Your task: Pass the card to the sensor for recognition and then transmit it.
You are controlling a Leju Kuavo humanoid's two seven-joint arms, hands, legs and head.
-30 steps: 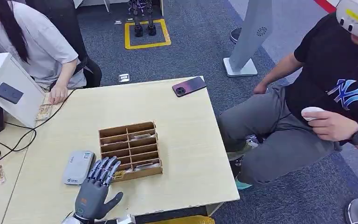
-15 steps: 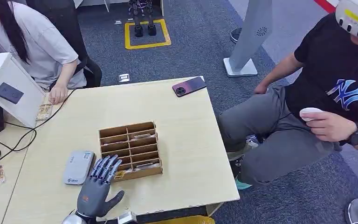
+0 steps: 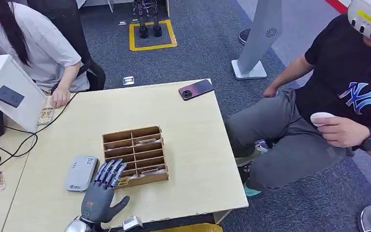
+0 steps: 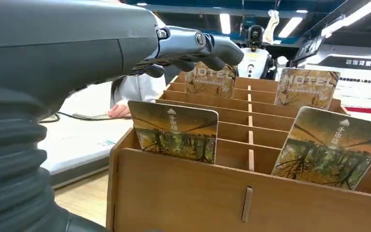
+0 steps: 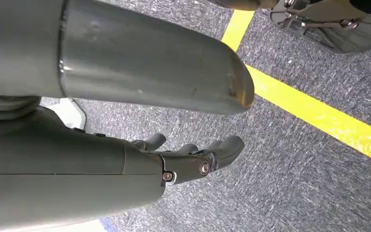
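left hand (image 3: 100,195): fingers spread above near-left slot of card rack (image 3: 134,155), holding nothing, i judge.
cards (image 4: 174,130): upright, edges pinchable.
reader (image 3: 80,172): left of rack.
right hand (image 5: 193,157): loosely open, empty.

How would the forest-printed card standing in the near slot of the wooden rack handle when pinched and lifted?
The forest-printed card probably lifts out stiff: it stands straight without sagging. It looks thin, so likely light. Its face seems glossy, so it may slip from the left hand poised over the wooden rack.

Plain wooden organizer (image 3: 134,155), glossy printed cards (image 4: 173,131), pale wood-grain table (image 3: 188,145), matt grey carpet (image 3: 198,53).
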